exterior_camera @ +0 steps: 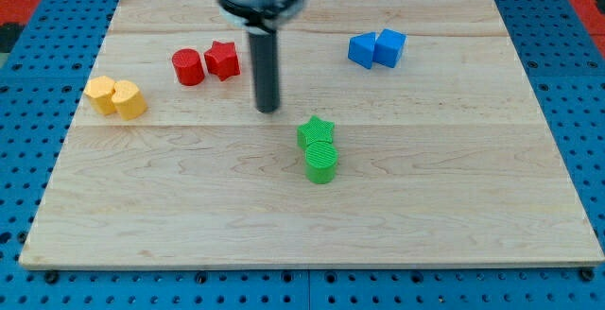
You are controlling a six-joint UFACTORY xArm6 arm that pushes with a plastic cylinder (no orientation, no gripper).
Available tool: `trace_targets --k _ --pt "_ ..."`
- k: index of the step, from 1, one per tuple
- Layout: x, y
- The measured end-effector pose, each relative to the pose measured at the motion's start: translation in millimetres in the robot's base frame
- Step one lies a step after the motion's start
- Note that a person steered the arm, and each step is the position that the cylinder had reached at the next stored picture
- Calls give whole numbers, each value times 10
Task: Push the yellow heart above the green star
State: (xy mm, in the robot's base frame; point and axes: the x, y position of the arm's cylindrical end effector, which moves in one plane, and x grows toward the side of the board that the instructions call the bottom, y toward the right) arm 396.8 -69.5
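Fingers weren't a thing here, so no pinch to report; my tip [268, 109] sat mid-counter [454, 206], just up-left of the green star [316, 131]. The yellow heart [129, 100], far left beside a yellow block [99, 92], looked light, hard and slidey: I'd shove its left side.

Wooden board [454, 197] carries yellow, red, blue, green block pairs

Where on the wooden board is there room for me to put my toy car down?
The bottom strip below the green blocks is bare, and so is the right side under the blue blocks. The top left is crowded: yellow blocks, red blocks, and my tip just left of and above the green star.
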Motion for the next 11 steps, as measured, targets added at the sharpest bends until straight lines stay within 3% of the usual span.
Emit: trace_targets --k 1,3,5,8,10,11 --pt "-324 -859" --pt "-400 -1868" --pt "-456 -1879" --pt "-88 -1828" --pt "488 -1565" --pt "288 -1497"
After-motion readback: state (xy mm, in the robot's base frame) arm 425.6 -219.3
